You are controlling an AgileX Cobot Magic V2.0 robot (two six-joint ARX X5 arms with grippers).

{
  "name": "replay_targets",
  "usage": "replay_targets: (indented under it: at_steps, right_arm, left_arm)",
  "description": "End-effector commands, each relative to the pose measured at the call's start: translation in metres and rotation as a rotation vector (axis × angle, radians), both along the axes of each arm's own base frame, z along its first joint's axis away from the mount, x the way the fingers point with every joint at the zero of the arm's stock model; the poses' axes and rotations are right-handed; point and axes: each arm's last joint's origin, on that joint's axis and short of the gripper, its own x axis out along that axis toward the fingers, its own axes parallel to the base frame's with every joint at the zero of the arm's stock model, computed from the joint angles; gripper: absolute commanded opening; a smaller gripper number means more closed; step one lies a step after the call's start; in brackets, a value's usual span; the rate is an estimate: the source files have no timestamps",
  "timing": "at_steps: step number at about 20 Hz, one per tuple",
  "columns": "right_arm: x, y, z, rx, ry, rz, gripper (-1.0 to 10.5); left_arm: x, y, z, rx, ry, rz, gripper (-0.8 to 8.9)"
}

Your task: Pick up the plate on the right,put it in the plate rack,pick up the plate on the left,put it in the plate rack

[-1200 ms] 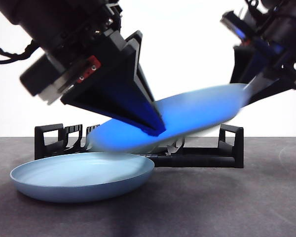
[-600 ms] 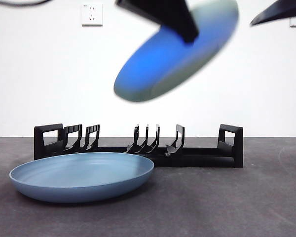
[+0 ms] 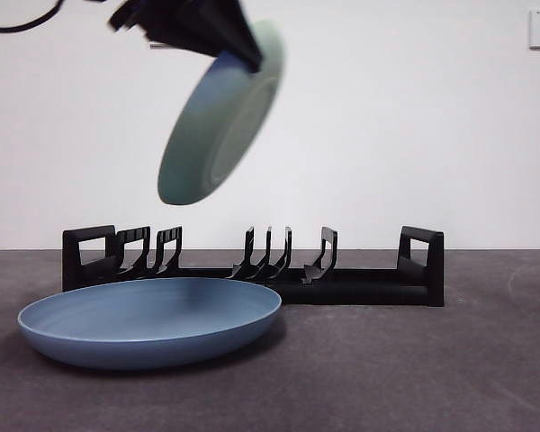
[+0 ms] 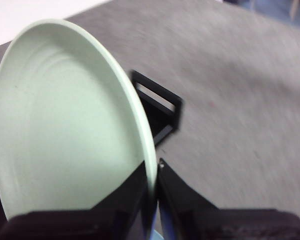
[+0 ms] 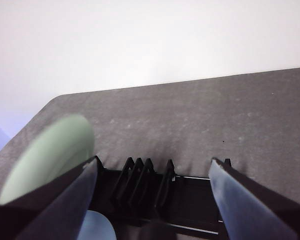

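Plate rack (image 3: 252, 268) sits on the dark surface (image 3: 414, 369), long side facing the front view, slots unoccupied. Pale green plate (image 3: 218, 115) hangs in the air well above the rack's left half, steeply tilted, almost on edge, motion-blurred. Left hand (image 4: 154, 182) is clamped on that plate's rim, one jaw on each face; in the front view it enters dark from the top edge, above the rack's left part. Blue plate (image 3: 150, 319) lies flat on the surface just in front of the rack's left end, overlapping it in the front view; contact with the rack cannot be judged. Right hand (image 5: 152, 172) is released, jaws spread wide and holding nothing, looking down on the rack from above, with the green plate visible beyond one jaw.
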Motion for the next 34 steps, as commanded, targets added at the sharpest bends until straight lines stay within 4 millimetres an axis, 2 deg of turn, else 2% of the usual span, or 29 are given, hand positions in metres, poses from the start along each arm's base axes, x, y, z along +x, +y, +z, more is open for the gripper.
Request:
replay_targets:
  at_steps: [1,8,15,21,34]
  right_arm:
    - [-0.001,0.000,0.000,-0.012,0.001,-0.001,3.8]
    - [-0.001,0.000,-0.001,-0.015,0.012,0.000,3.8]
    - [-0.001,0.000,-0.001,-0.015,0.012,-0.001,3.8]
    - [-0.001,0.000,-0.001,-0.014,0.013,0.000,3.7]
    - [-0.001,0.000,-0.002,-0.017,0.019,-0.001,3.7]
  left_arm:
    - [0.014,0.017,0.008,-0.134,0.015,0.024,-0.09]
    - [0.041,0.062,0.017,-0.319,0.039,0.032,-0.09]
    - [0.054,0.088,0.016,-0.352,0.041,0.049,-0.09]
    - [0.067,0.093,0.007,-0.356,0.057,0.072,-0.09]
    - [0.099,0.091,-0.040,-0.308,0.189,0.121,-0.09]
